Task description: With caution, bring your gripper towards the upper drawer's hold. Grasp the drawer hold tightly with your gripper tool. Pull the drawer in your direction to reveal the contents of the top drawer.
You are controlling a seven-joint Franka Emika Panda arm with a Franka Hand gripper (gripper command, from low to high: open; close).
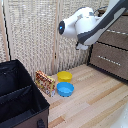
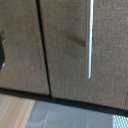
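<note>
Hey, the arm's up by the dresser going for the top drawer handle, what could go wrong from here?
1. The dark-brown wood-grain top drawer and the lower drawer look alike, each with a slim silver bar, so the arm could go for the wrong one.
2. In the wrist view the thin silvery bar sits off-centre; closing the jaws now might miss it.

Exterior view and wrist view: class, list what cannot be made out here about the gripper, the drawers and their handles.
1. Gripper: exterior view, blurred beneath the glossy white arm; open or shut is unclear.
2. Dark-brown top drawer: exterior view, partly covered by the arm and cut off by the picture's edge.
3. Thin silvery bar: wrist view, one end runs out of frame; which drawer it belongs to is unclear.
4. Drawer contents: hidden, as the fronts are closed.
</note>
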